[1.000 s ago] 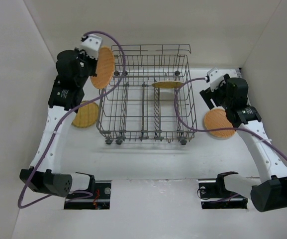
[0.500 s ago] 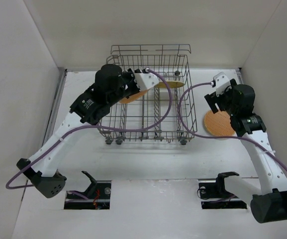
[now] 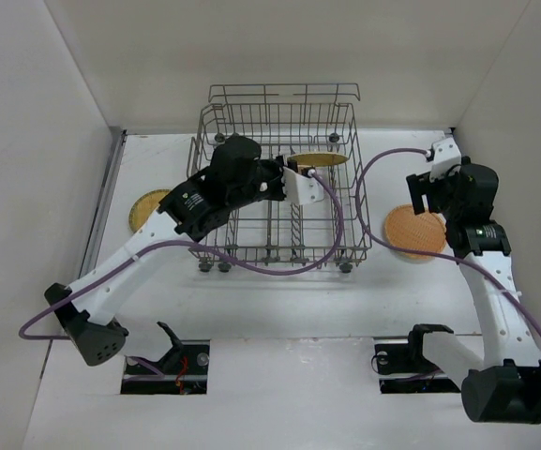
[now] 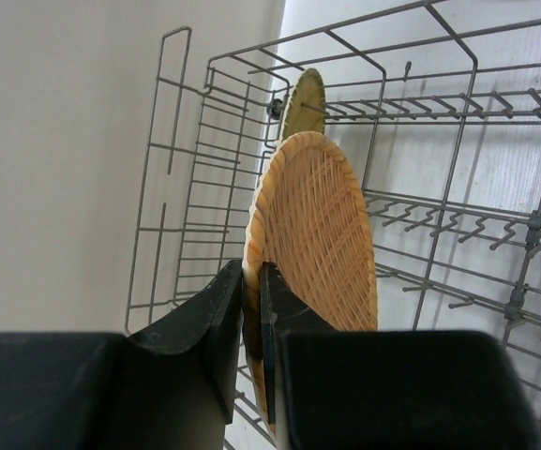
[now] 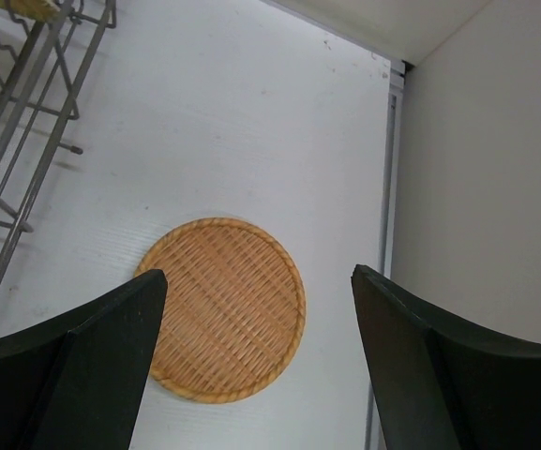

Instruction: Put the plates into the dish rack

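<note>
**Second plate going into the rack**

The left gripper (image 4: 249, 277) is clenched on the upper rim of a woven plate (image 4: 322, 234), holding it upright on edge inside the dish rack (image 3: 284, 87). Just beyond it, another plate (image 4: 303, 98) stands on edge among the wires near the back.

To do this step well, the held plate should probably stay vertical and go straight down into a gap between two tines, one slot short of the standing plate so the two rims do not knock. The fingers should let go only once the rim sits on the bottom wires; otherwise the plate may tip over or roll along the row.

The right gripper (image 5: 258, 274) is spread wide, holding nothing, above a plate (image 5: 223, 309) lying flat on the table (image 3: 279, 309) just right of the rack.

Count: four plates in all. One is gripped, one is racked, and two lie flat on the table, the second (image 3: 148, 208) left of the rack. There is one rack and two arms.
</note>
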Tool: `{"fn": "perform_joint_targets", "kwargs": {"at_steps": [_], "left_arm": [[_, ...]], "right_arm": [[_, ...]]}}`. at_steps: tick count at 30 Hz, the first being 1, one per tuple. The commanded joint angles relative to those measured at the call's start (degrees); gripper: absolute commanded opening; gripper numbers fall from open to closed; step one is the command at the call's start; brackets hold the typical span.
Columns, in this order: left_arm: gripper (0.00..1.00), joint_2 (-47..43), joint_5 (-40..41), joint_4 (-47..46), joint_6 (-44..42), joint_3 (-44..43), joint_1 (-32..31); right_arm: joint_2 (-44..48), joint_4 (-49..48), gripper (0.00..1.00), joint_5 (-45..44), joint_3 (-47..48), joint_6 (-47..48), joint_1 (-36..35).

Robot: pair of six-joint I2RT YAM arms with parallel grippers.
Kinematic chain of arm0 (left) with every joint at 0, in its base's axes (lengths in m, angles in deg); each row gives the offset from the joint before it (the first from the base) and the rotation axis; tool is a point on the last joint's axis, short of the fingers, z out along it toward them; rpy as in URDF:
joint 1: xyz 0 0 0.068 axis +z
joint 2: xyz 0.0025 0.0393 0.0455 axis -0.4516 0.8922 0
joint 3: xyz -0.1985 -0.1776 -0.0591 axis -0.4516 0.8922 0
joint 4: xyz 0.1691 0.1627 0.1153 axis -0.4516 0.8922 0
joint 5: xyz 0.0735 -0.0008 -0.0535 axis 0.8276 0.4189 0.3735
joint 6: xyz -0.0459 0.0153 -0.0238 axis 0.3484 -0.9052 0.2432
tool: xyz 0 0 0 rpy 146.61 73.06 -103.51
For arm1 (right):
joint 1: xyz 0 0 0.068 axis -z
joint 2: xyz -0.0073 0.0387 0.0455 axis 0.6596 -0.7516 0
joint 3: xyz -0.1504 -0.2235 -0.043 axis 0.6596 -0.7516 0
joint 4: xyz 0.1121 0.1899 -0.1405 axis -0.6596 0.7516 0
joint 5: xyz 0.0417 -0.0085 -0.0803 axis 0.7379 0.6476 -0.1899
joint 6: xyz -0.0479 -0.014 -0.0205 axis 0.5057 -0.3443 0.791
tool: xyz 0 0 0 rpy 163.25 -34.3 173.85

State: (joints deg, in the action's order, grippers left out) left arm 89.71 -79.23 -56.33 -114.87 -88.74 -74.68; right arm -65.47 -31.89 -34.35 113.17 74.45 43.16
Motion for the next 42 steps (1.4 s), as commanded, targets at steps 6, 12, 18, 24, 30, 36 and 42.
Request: {"fn": "perform_joint_targets", "kwargs": {"at_steps": [6,12,18,24,30,36,42], "left_arm": [[0.0,2.0,-7.9,-10.9,-10.7,5.1,3.2],[0.0,6.3,-11.2,-15.0,-14.6,3.7,4.8],[0.0,10.4,-13.0,-18.3,-18.8,0.5,4.6],[0.0,12.8,-13.1,-19.6,-21.3,-2.8,3.7],[0.0,15.2,-13.6,-19.7,-22.6,-5.8,3.7],[0.0,16.9,-14.6,-20.8,-22.9,-6.8,4.2],[0.0,18.4,-15.4,-20.8,-22.2,-7.5,4.4]], "right_arm": [[0.5,-0.4,0.85,1.6,1.4,-7.8,2.5],[1.3,0.1,0.85,1.3,0.7,-9.0,2.5],[2.1,0.0,0.85,1.8,-0.5,-9.6,3.5],[1.7,-0.8,0.85,2.7,-1.3,-9.9,4.3],[0.6,-1.6,0.85,3.2,-1.0,-10.3,4.2],[0.1,-1.9,0.84,3.5,-0.6,-10.2,4.4],[-0.2,-1.9,0.84,3.8,-0.5,-10.2,5.4]]}}
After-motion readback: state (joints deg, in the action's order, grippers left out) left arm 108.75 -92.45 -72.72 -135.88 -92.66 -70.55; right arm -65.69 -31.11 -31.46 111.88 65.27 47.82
